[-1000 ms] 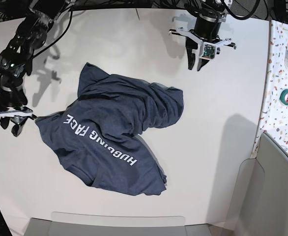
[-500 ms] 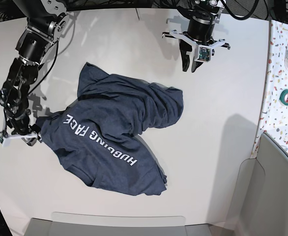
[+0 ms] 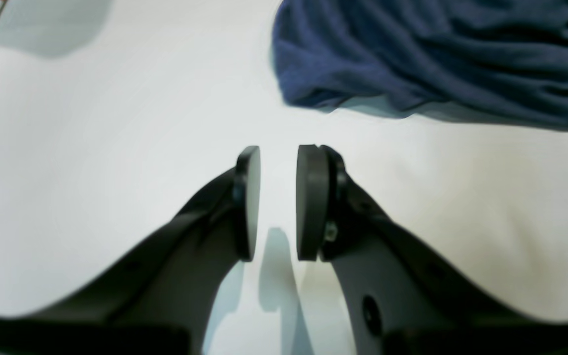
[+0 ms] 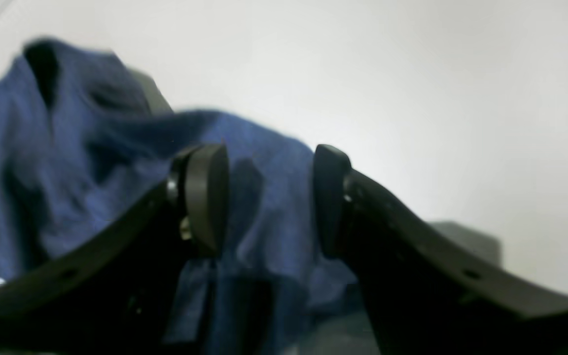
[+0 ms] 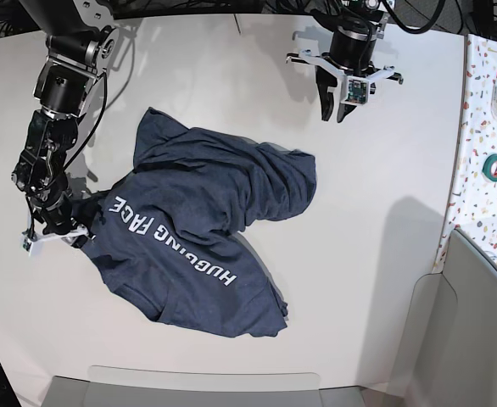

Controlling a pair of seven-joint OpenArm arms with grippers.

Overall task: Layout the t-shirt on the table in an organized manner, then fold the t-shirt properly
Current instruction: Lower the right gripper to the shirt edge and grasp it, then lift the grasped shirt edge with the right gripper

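Right hand [image 4: 269, 197] hangs low over the edge of the t-shirt [image 5: 206, 225], its jaws apart with blue cloth showing between them; whether it pinches the cloth I cannot tell. Left hand [image 3: 278, 202] hovers above bare table [image 5: 231, 76], jaws narrowly parted and empty, well apart from the shirt's bunched far edge. White letters "HUGGING FACE" read only in the base view, where the shirt lies crumpled mid-table; the wrist views show just blue folds and, in the right one, a scrap of the lettering.
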